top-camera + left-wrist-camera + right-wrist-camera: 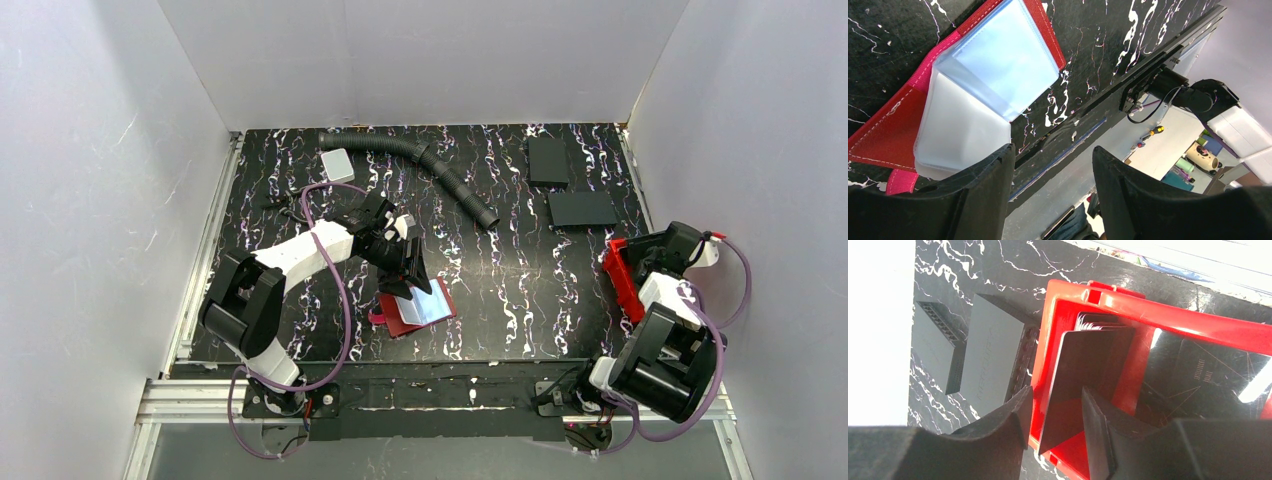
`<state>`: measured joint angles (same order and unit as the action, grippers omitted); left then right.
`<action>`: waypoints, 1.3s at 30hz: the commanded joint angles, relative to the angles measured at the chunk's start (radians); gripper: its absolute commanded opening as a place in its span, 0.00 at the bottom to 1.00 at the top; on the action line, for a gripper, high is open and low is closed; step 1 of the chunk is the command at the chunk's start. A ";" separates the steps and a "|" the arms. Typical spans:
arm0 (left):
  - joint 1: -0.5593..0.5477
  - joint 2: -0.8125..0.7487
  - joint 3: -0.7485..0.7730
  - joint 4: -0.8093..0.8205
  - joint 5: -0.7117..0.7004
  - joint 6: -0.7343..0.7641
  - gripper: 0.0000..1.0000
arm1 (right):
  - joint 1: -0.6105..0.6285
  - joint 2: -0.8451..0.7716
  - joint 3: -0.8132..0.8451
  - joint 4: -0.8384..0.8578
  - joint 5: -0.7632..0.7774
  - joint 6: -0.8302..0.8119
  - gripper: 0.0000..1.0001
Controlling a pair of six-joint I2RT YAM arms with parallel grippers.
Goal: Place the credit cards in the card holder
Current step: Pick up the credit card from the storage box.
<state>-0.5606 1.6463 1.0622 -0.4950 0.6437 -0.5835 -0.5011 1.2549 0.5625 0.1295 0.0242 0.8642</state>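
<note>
Two black slabs (548, 160), one hose (440, 172), one bin (620, 280), one card holder (885, 135).

overhead view, two close wrist views

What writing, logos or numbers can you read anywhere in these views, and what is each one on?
Embossed lettering on the black flat box beside the red bin: too faint to read.
Fine print on the glossy dark surface under that bin's rim: too small to read.
Red card holder and its clear pockets: no text.
</note>
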 commanded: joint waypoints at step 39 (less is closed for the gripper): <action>-0.012 -0.031 0.021 -0.021 -0.010 0.014 0.59 | 0.226 -0.059 0.439 -0.382 0.061 -0.310 0.01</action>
<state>-0.5671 1.6463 1.0622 -0.4953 0.6426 -0.5835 -0.3668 1.1927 0.9119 -0.2291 0.0593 0.6853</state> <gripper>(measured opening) 0.584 0.029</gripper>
